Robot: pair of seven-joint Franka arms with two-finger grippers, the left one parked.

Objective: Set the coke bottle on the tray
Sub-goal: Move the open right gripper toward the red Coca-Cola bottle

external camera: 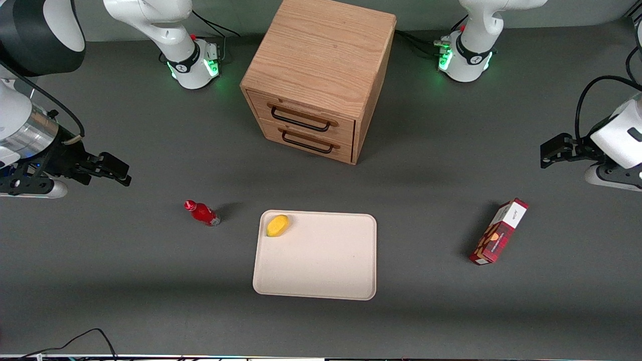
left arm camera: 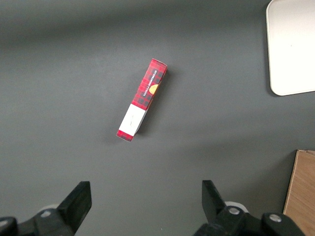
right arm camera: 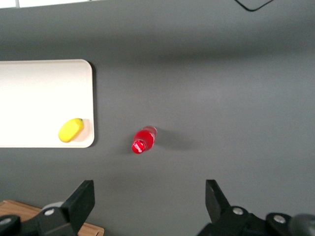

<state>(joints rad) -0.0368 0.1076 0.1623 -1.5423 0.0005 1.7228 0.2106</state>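
Coke bottle (external camera: 201, 213) upright on grey tabletop (external camera: 100, 260), just beside tray (external camera: 321, 265), apart from its rim. Yellow fruit (external camera: 277, 225) in tray corner nearest bottle. Claw (external camera: 113, 170) wide, holding nothing, raised toward working arm's end, well apart from bottle.

I see wooden drawer cabinet (external camera: 321, 75) on desk (external camera: 125, 260) | yellow fruit (external camera: 277, 225) nearer me | red patterned carton (external camera: 499, 231) toward parked arm's end

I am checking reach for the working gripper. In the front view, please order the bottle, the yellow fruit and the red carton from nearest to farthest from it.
From the open gripper:
1. Bottle, on the table beside the tray.
2. Yellow fruit, in a tray corner.
3. Red carton, toward the parked arm's end.
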